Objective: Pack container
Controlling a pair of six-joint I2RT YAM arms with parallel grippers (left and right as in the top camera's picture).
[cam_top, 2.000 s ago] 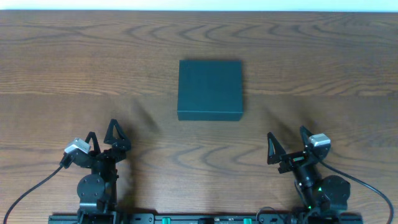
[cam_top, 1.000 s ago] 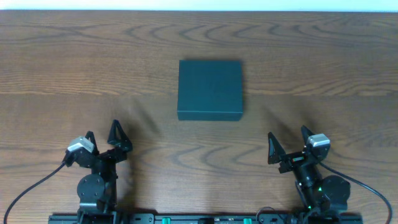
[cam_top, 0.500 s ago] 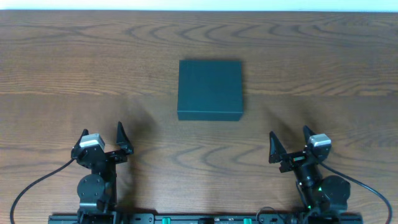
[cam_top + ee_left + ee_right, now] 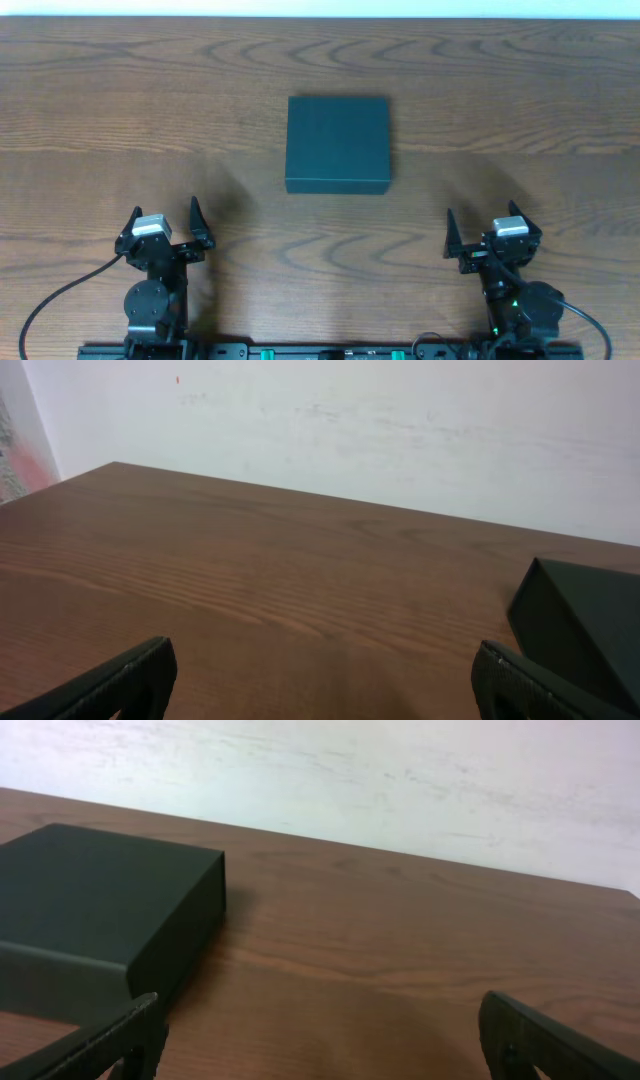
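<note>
Overhead shows the matte dark teal rectangular container shut at mid brown wooden tabletop, left end effector and right end effector spread wide, empty, well short; I'd expect one-sided prying to shove it away.

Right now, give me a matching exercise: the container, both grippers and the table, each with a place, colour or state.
1 container
2 left gripper
3 right gripper
4 table

A brown wood grain
B open, container at left in its wrist view
C dark teal, lid shut
D open, container at right in its wrist view

Pairs: 1-C, 2-D, 3-B, 4-A
</note>
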